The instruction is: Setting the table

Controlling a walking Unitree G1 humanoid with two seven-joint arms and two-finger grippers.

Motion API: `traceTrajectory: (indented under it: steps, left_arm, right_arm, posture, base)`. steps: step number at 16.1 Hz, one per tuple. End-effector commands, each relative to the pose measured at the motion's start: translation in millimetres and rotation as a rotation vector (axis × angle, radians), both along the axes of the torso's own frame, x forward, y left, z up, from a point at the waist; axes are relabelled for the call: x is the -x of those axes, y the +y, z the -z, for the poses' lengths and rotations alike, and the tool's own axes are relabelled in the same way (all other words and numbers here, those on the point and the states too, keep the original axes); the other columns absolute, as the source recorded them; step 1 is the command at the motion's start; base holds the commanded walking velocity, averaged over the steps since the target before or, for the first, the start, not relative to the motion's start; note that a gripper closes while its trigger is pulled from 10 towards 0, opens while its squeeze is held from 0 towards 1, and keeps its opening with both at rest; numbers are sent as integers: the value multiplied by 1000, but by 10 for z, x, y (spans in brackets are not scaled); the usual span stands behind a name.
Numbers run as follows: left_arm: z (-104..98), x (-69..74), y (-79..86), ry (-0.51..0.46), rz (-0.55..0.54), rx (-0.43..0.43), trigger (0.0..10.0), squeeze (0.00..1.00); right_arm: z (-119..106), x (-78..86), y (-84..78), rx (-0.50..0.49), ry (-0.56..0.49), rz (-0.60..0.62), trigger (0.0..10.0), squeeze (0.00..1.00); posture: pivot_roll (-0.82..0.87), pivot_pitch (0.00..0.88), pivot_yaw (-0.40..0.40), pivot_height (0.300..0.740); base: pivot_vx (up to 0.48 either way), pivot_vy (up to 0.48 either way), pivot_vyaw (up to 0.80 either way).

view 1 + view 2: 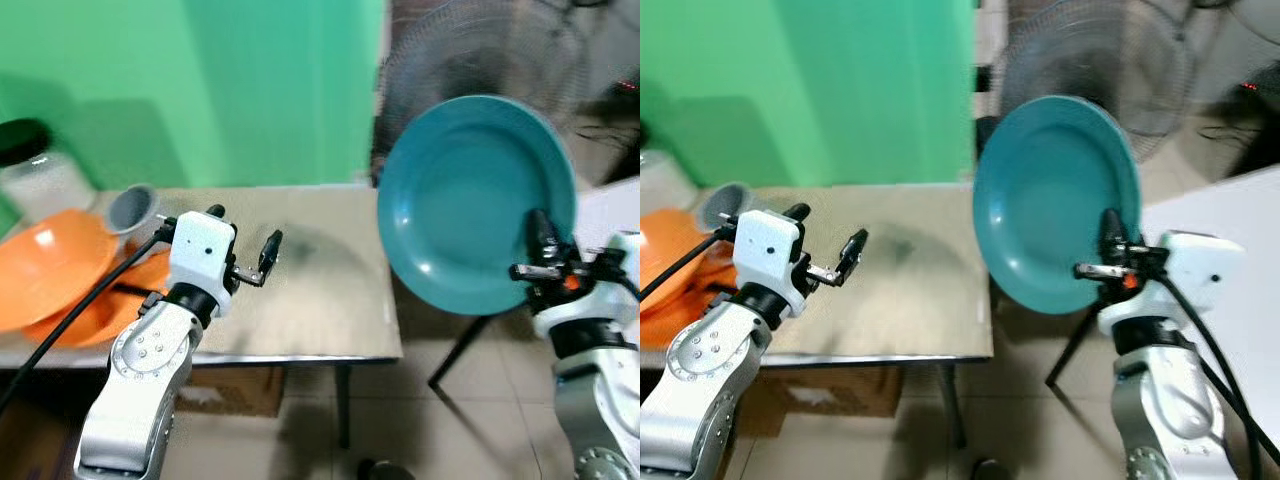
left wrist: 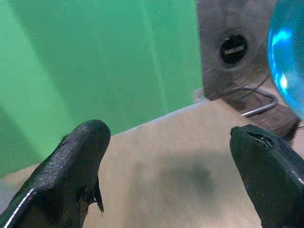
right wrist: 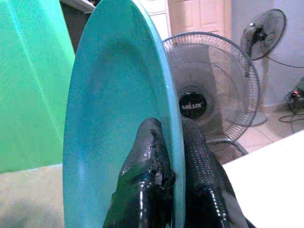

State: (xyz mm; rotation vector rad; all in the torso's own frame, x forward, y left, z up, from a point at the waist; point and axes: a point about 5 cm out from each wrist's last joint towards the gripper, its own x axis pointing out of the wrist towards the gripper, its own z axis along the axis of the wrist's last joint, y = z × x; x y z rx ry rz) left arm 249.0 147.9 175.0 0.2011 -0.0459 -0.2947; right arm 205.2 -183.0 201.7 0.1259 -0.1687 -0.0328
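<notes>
A large teal plate (image 1: pixel 470 200) is held almost upright in the air, just past the right edge of the beige table (image 1: pixel 320 300). My right gripper (image 1: pixel 541 240) is shut on its lower right rim, one finger on each face (image 3: pixel 166 156). My left gripper (image 1: pixel 245 245) hovers open over the left-middle of the table with nothing between its fingers (image 2: pixel 76 156). The teal plate's edge (image 2: pixel 287 57) appears beyond it.
Orange plates (image 1: pixel 60 280) are stacked at the table's left end, with a grey cup (image 1: pixel 133 208) and a black-lidded jar (image 1: pixel 35 170) behind them. A standing fan (image 1: pixel 480 60) is behind the teal plate. A white surface (image 1: pixel 1230 210) lies at the right. A green wall backs the table.
</notes>
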Motion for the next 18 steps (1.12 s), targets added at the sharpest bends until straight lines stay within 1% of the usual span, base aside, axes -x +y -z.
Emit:
traceTrajectory:
  steps: [1,5,7,9,12,18]
  left_arm:
    - [9,-10,22,7,-24,-5,10000,0]
    - [21,3,7,10,-51,-3,10000,0]
    - [11,-13,26,4,-66,-5,10000,0]
    - [3,-31,29,1,-81,2,10000,0]
    - [14,-26,12,8,-77,21,10000,0]
    - [19,-15,-21,7,-76,25,10000,0]
  right_arm:
    - [-31,-29,35,10,-29,-13,10000,0]
    - [23,-63,54,5,0,-20,10000,0]
    - [12,-111,91,8,-3,-35,10000,0]
    - [25,-131,89,19,8,-41,10000,0]
    - [31,-136,70,29,21,-38,10000,0]
    - [34,-129,75,36,41,-51,10000,0]
  posture:
    - [-136,21,65,740]
    - [-123,34,49,740]
    - [-122,37,43,740]
    - [-126,40,39,740]
    - [-131,44,37,740]
    - [-143,51,27,740]
  base:
    - [0,0,-781]
    - [0,0,-781]
    - [0,0,-788]
    - [0,0,-788]
    - [0,0,-788]
    - [0,0,-788]
